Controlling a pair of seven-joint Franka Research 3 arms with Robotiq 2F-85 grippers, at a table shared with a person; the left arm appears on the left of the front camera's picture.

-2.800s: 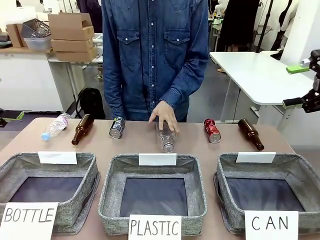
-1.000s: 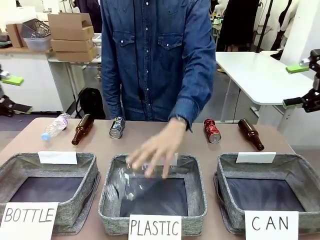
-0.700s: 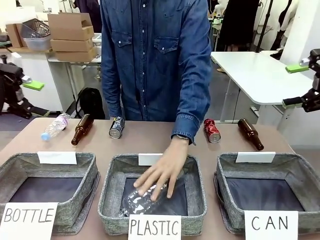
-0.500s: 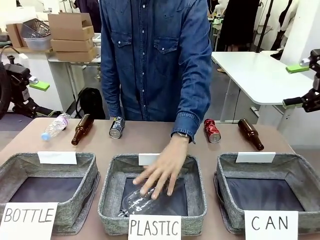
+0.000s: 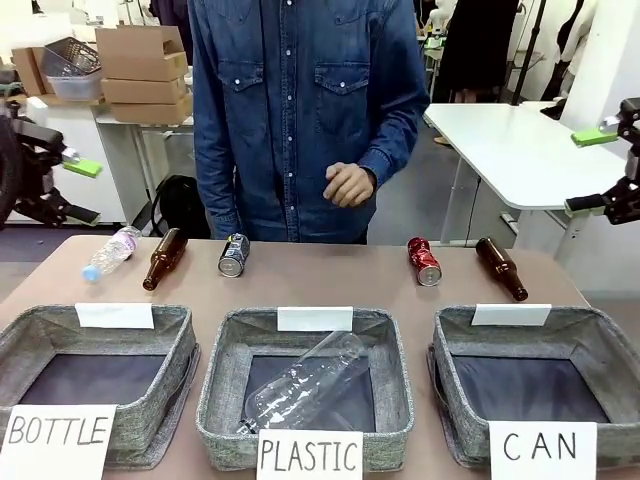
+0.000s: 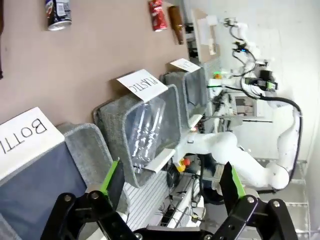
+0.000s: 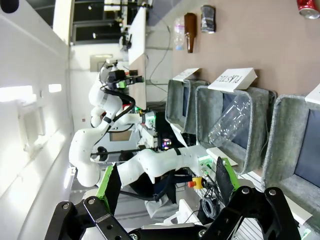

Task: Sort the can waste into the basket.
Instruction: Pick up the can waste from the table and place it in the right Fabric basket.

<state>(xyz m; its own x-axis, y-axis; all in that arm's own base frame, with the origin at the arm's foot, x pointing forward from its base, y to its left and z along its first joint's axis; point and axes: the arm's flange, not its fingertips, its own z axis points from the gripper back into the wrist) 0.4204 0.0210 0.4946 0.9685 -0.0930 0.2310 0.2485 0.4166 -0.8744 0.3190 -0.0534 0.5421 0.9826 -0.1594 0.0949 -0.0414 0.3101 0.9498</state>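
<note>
The dark blue-black can and the red can lie on their sides on the far part of the table, apart from each other. The grey CAN basket stands at the front right with nothing in it. My left gripper hangs open off the table's left edge, above table height. My right gripper hangs open beyond the right edge. Past the open left gripper I see the dark can and the red can. Past the open right gripper lies the CAN basket.
Two like baskets, BOTTLE and PLASTIC, stand to the left; a clear bottle lies in the PLASTIC one. Brown bottles and a clear plastic bottle share the far row. The person's hand is held at the waist.
The person lowered a clear bottle into the PLASTIC basket, let go and drew the hand back. My left arm came into view at the left. The right gripper stayed still.
</note>
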